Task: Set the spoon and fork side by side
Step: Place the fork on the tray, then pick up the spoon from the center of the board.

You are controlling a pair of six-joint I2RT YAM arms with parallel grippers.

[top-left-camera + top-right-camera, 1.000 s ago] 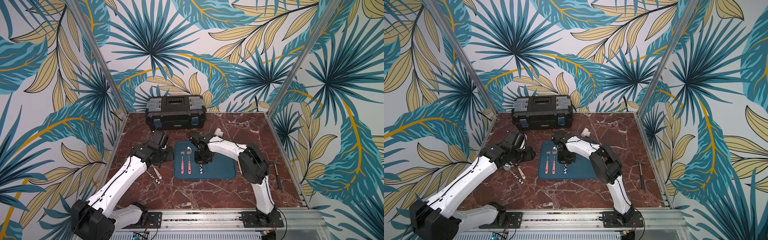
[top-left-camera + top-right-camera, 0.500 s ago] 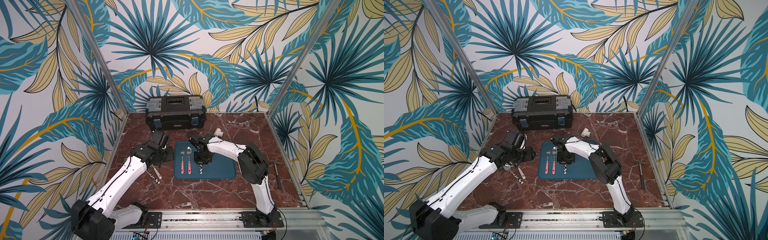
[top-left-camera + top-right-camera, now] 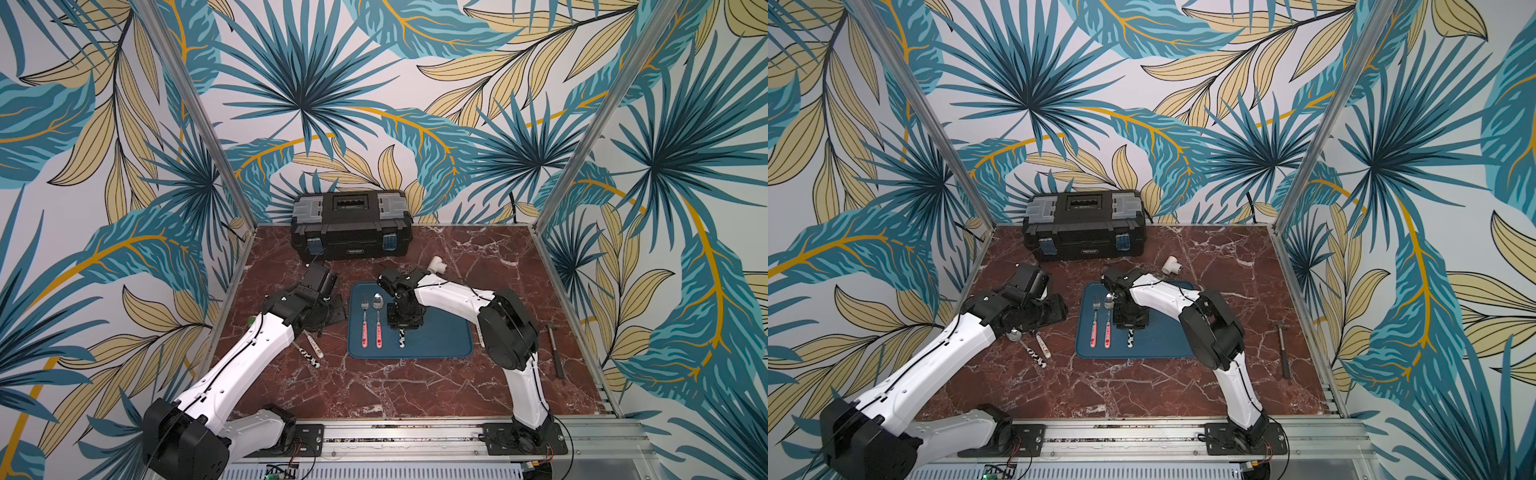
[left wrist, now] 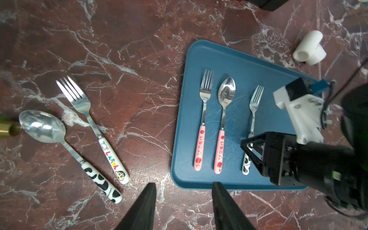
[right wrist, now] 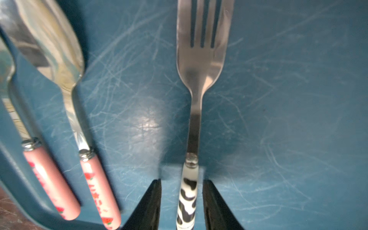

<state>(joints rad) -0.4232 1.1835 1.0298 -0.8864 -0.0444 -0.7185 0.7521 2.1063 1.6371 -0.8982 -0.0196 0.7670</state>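
On the blue tray (image 3: pixel 440 345) lie a pink-handled fork (image 4: pixel 203 123), a pink-handled spoon (image 4: pixel 224 119) and a cow-print fork (image 5: pixel 196 111), parallel, heads away from the arms' bases. My right gripper (image 5: pixel 181 182) is open and straddles the cow-print handle, with a gap on each side. Left of the tray, a cow-print spoon (image 4: pixel 69 147) and a cartoon-handled fork (image 4: pixel 93 125) rest on the marble. My left gripper (image 4: pixel 183 185) hangs open and empty above the table by the tray's near left corner.
A black toolbox (image 3: pixel 351 224) stands against the back wall. A white pipe fitting (image 3: pixel 436 264) lies behind the tray, and a small hammer (image 3: pixel 555 349) near the right wall. A brass piece (image 4: pixel 9 129) touches the cow-print spoon's bowl.
My right gripper has opened off the cow-print fork's handle, and the fork now rests on the tray. The left arm has stayed where it was.
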